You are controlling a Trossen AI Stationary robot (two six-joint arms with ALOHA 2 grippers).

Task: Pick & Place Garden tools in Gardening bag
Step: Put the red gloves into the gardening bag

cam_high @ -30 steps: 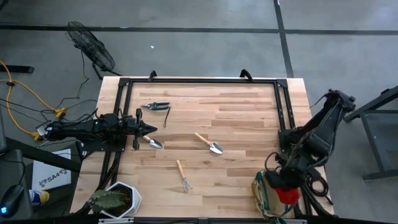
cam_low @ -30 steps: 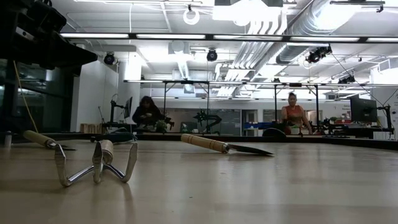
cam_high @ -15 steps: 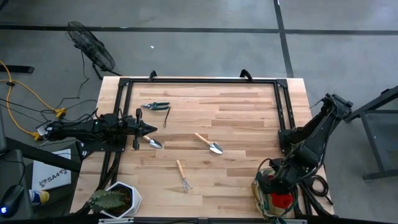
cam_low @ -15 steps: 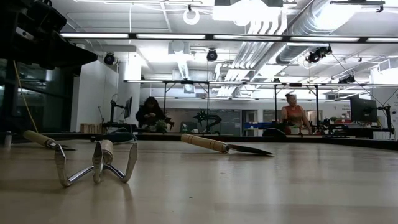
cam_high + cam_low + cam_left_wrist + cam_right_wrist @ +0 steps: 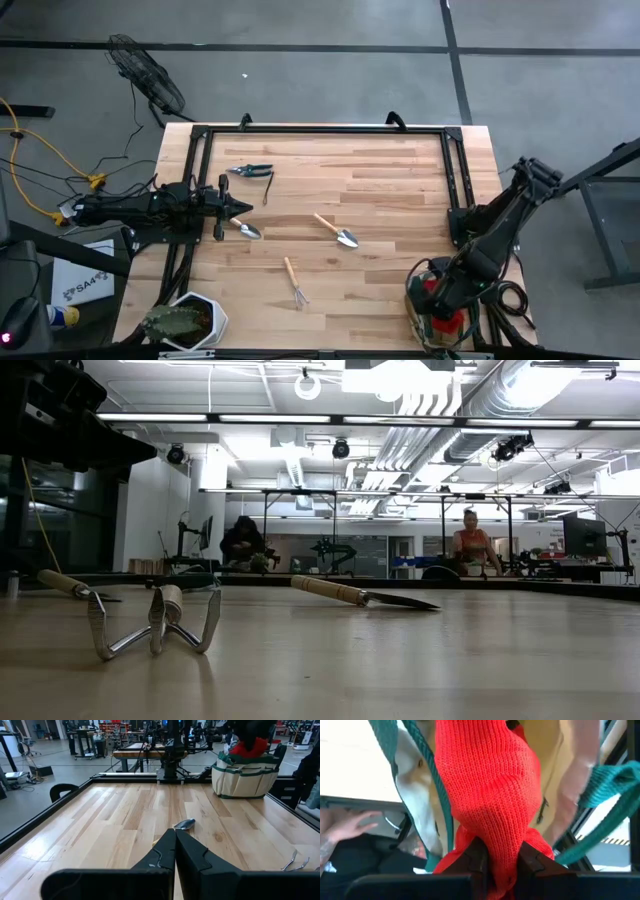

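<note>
The right end effector (image 5: 497, 857) is pinching a red knitted glove (image 5: 490, 795) and holding it inside the mouth of the gardening bag (image 5: 425, 310) at the tabletop (image 5: 380, 180) corner. The left end effector (image 5: 175, 845) is resting pressed together beside a trowel (image 5: 245, 229).

The surface (image 5: 380, 190) is light wood in long strips, with a black frame (image 5: 320, 129). The bag (image 5: 244, 775) is khaki-tan with dark green trim and green straps. In it shows a bright red knitted lump (image 5: 487, 795), ribbed in pattern. The trowels (image 5: 335, 230) and the rake (image 5: 294, 280) have pale wooden handles and grey metal heads. The shears (image 5: 250, 171) are dark green. At the lower left of the high view, the pot (image 5: 205, 320) is white.
</note>
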